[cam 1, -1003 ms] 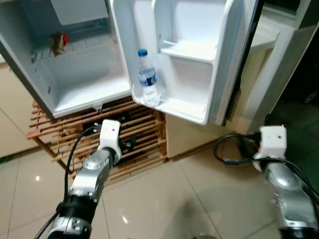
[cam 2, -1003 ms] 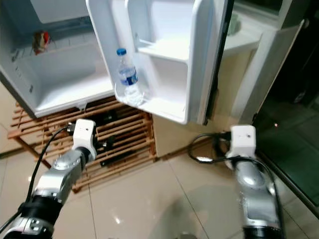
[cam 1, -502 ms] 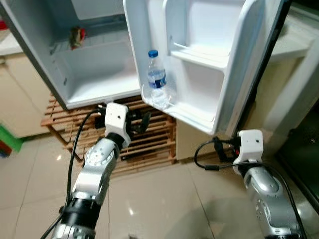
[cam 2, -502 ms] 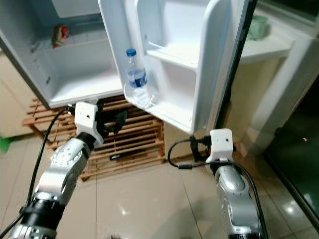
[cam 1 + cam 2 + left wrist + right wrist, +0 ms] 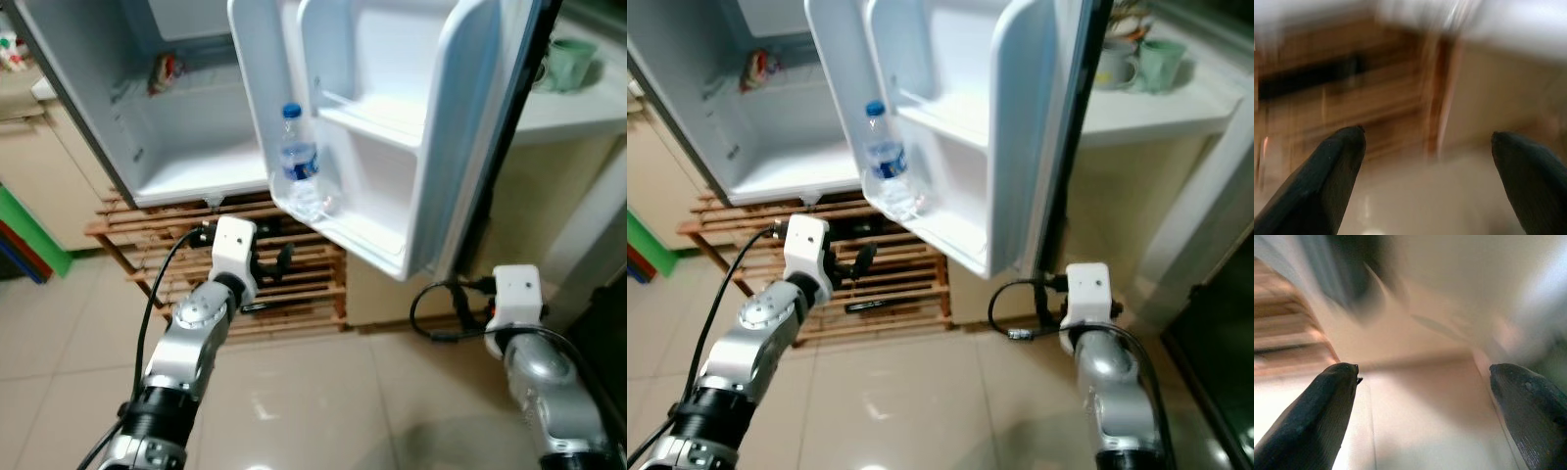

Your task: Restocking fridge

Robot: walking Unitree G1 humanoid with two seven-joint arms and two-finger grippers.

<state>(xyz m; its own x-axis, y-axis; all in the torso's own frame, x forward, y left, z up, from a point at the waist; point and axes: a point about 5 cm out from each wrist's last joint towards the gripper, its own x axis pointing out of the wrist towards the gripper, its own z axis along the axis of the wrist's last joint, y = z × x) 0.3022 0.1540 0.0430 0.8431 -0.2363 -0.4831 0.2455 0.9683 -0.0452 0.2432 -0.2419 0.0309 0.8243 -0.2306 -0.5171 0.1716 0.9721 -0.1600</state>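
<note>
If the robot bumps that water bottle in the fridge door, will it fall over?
The water bottle is tall and narrow, so it would probably tip easily. The door shelf rail only reaches its lower part, so it might lean rather than drop out. Its clear plastic probably feels smooth, maybe slippery to grip.

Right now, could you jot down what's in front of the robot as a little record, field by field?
fridge door: swung open
water bottle: upright in the door's lowest shelf
fridge interior: mostly bare, a small red item at the back
wooden rack: slatted, on the floor under the fridge
left gripper: jaws open, holding nothing, in front of the rack
right gripper: jaws open, holding nothing
mugs: on the white counter to the right
</note>
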